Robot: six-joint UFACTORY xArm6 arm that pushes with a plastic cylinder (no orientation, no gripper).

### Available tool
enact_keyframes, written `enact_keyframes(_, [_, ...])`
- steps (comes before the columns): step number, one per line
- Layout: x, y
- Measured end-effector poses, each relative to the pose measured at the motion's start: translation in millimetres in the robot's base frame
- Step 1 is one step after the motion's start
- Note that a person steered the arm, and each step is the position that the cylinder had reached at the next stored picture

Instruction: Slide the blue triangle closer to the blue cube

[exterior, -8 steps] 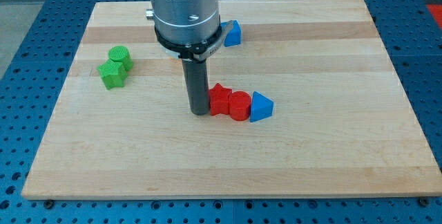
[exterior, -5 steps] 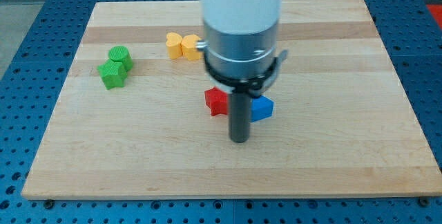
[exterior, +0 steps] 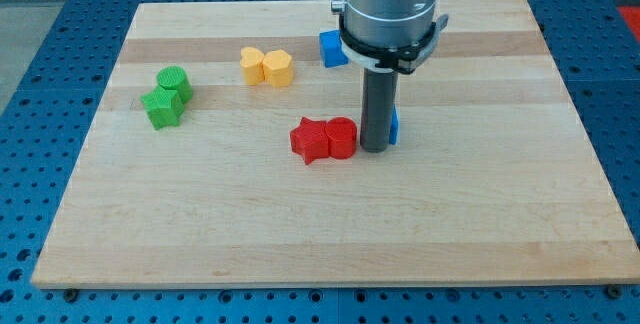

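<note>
My tip (exterior: 375, 148) rests on the board near its middle, just right of the red cylinder (exterior: 341, 138). The blue triangle (exterior: 393, 126) is almost wholly hidden behind the rod; only a thin blue sliver shows at the rod's right edge. The blue cube (exterior: 331, 48) sits toward the view's top, partly covered by the arm's body. The triangle lies below and to the right of the cube.
A red star-like block (exterior: 309, 140) touches the red cylinder's left side. Two yellow blocks (exterior: 266, 66) sit at the upper middle-left. Two green blocks (exterior: 166, 96) sit at the left. The wooden board (exterior: 500, 214) lies on a blue perforated table.
My tip moved from left of the red blocks, around below them, to their right side next to the blue triangle. The triangle now sits a little higher, behind the rod.
</note>
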State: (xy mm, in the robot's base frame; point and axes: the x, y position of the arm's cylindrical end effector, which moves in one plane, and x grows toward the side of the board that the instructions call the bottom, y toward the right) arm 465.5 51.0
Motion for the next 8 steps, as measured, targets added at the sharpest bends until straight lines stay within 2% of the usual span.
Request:
enact_keyframes(1, [-1, 22])
enact_keyframes(2, [-19, 31])
enact_keyframes(6, [-108, -7])
enact_keyframes(8, [-130, -15])
